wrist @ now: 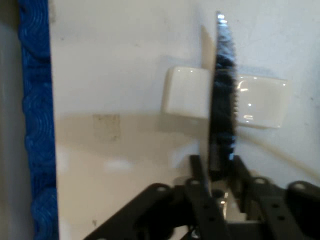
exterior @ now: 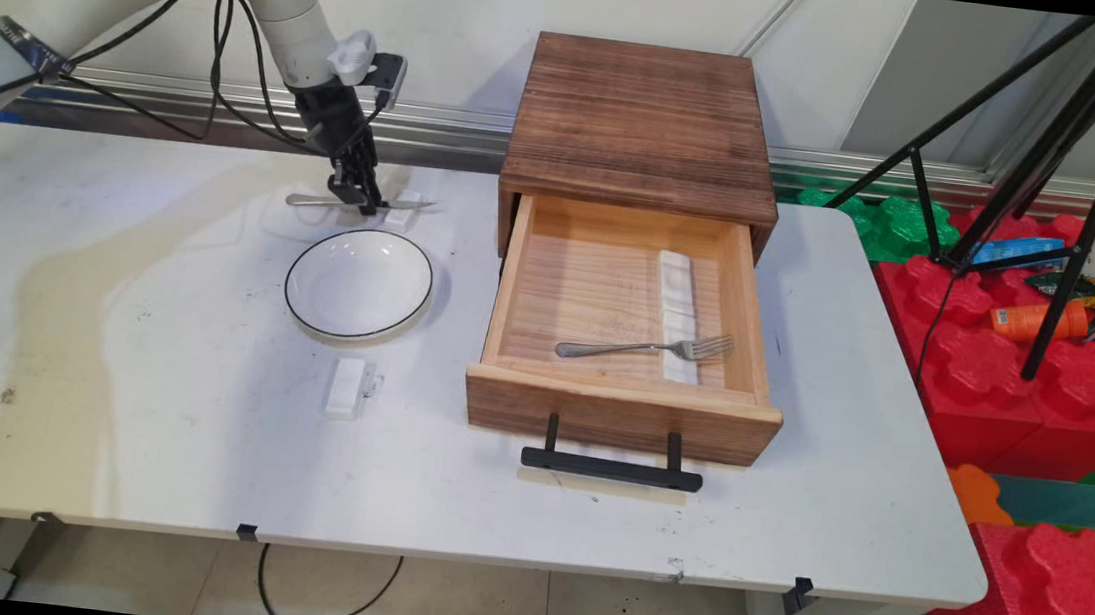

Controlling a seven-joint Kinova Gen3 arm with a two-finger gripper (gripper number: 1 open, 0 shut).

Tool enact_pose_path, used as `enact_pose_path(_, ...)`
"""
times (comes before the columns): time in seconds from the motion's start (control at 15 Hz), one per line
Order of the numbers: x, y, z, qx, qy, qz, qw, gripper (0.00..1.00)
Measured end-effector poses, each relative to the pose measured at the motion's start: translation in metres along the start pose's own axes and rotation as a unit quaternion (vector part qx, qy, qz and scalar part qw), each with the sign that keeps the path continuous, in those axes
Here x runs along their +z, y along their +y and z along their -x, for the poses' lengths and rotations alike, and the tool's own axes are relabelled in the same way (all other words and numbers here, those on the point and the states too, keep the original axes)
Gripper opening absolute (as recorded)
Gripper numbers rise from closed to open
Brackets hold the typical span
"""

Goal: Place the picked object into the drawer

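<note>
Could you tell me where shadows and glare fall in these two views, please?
Main view: a broad shadow bands the table left of the bowl; the drawer handle shadows the tabletop. Hand view: bright glints sit on the white rest beneath the knife in the end effector.

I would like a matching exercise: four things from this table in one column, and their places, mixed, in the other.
1. knife
2. fork
3. bowl
4. drawer

a. pulled open, out of the wooden box
b. empty, on the table
c. gripped by the gripper, blade on a white rest
d. inside the drawer

Pairs: 1-c, 2-d, 3-b, 4-a
</note>
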Motion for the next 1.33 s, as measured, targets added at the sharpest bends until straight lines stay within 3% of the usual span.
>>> enact_pose_path(0.33, 0.005, 0.003, 0.005, 0.000, 0.002, 0.010, 0.9999, 0.00)
enact_pose_path(0.6, 0.001, 0.004, 0.007, -0.009, 0.006, 0.005, 0.9999, 0.00)
enact_pose_path(0.93, -0.025, 0.011, 0.007, -0.027, 0.016, -0.018, 0.9993, 0.00)
enact_pose_path(1.33, -0.088, 0.025, -0.004, -0.053, 0.043, -0.064, 0.9956, 0.00)
